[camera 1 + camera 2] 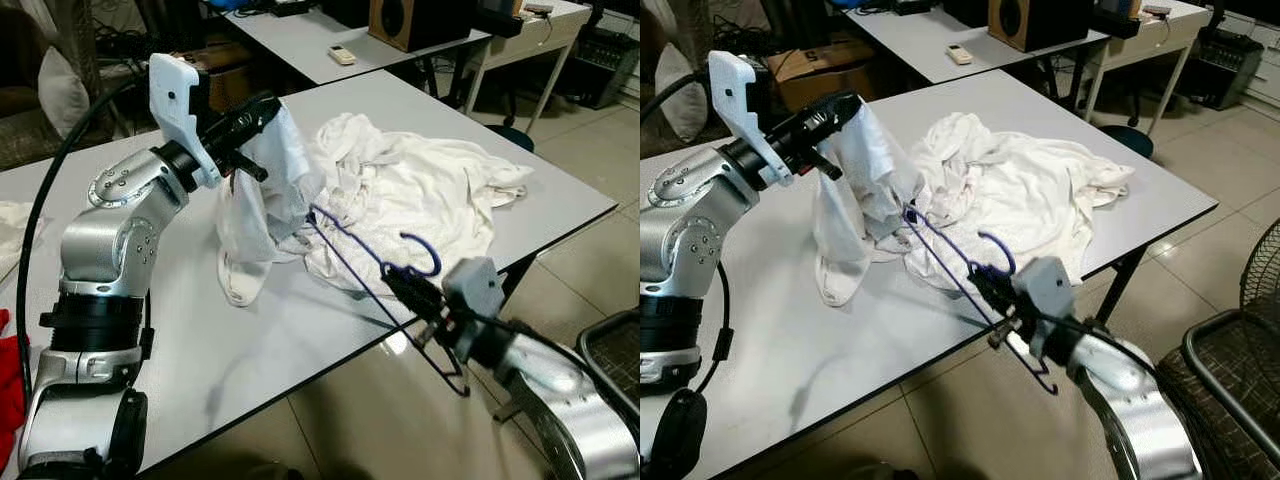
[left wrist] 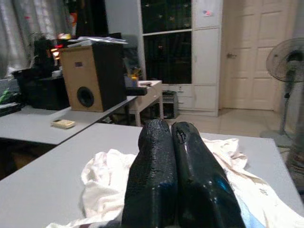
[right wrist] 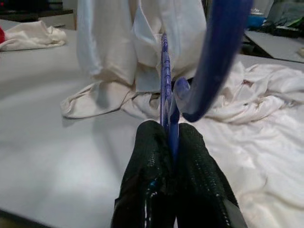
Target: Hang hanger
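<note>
A white garment (image 1: 400, 200) lies crumpled on the grey table (image 1: 250, 330). My left gripper (image 1: 262, 112) is shut on a fold of it and holds that part lifted above the tabletop. A blue wire hanger (image 1: 372, 268) reaches from the table's front edge toward the raised cloth, its far tip (image 1: 908, 212) touching the fabric. My right gripper (image 1: 400, 280) is shut on the blue hanger (image 3: 166, 95) near its hook (image 1: 425, 255). In the right wrist view the hook (image 3: 213, 61) curves up past my fingers.
A second table at the back carries a wooden speaker (image 1: 415, 20) and a remote (image 1: 341, 54). A black chair (image 1: 615, 360) stands on the floor at the right. More white cloth (image 1: 8, 225) lies at the table's left edge, red cloth (image 1: 8, 385) below it.
</note>
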Controlling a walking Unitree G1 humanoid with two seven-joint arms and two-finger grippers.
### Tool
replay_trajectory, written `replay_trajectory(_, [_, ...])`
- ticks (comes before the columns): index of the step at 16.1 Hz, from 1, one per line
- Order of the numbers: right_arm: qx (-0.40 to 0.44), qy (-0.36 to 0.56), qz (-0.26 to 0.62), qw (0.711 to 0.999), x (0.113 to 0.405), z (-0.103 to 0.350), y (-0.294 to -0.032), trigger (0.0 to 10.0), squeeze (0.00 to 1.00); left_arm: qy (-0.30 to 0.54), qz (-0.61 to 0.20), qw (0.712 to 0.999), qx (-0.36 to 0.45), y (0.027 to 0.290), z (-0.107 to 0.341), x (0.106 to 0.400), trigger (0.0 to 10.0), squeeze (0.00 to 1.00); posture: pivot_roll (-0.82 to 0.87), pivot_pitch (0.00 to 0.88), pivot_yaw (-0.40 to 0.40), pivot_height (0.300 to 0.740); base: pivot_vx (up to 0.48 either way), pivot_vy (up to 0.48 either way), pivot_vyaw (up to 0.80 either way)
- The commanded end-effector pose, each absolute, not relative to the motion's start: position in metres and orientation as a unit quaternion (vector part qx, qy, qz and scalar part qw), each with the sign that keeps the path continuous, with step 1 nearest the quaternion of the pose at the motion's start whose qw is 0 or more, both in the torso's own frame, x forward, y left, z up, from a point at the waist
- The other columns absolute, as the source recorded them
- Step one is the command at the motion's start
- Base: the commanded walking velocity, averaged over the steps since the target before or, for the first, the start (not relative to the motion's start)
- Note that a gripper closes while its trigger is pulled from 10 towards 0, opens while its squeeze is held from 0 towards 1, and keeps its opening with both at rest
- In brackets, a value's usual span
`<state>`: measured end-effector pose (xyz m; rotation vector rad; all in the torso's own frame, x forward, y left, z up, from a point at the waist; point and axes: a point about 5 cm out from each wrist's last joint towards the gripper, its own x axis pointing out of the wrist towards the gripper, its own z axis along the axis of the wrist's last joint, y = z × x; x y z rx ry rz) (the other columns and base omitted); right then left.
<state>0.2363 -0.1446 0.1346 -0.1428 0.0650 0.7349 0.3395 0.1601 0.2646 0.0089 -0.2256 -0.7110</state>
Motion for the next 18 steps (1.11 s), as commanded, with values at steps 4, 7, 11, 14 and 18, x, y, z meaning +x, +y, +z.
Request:
replay_trajectory(4, [-0.072, 0.053, 0.378, 0.921, 0.252, 0.124, -0.137, 10.0, 0.00, -0.118, -0.361, 0.925, 0.009, 0.160, 0.271, 0.334, 0.0, 0.00, -0.11, 0.000, 0.066, 0.740, 0.000, 0.000, 0.00])
replay_trajectory(7, [-0.074, 0.073, 0.323, 0.941, 0.264, 0.119, -0.146, 10.0, 0.00, -0.147, -0.339, 0.929, 0.002, 0.172, 0.284, 0.332, 0.0, 0.00, -0.10, 0.000, 0.051, 0.740, 0.000, 0.000, 0.00])
replay_trajectory(11, [0.046, 0.028, 0.202, 0.978, 0.298, 0.143, -0.170, 10.0, 0.00, -0.183, -0.360, 0.915, -0.009, 0.187, 0.303, 0.319, 0.0, 0.00, -0.10, 0.000, 0.044, 0.740, 0.000, 0.000, 0.00])
replay_trajectory(14, [0.094, -0.073, 0.202, 0.972, 0.316, 0.193, -0.177, 10.0, 0.00, -0.207, -0.366, 0.907, 0.005, 0.193, 0.314, 0.313, 0.0, 0.00, -0.10, 0.000, 0.034, 0.740, 0.000, 0.000, 0.00])
replay_trajectory(18, [0.076, -0.118, 0.310, 0.940, 0.299, 0.229, -0.165, 10.0, 0.00, -0.191, -0.343, 0.920, 0.015, 0.193, 0.309, 0.314, 0.0, 0.00, -0.09, 0.000, 0.010, 0.740, 0.000, 0.000, 0.00])
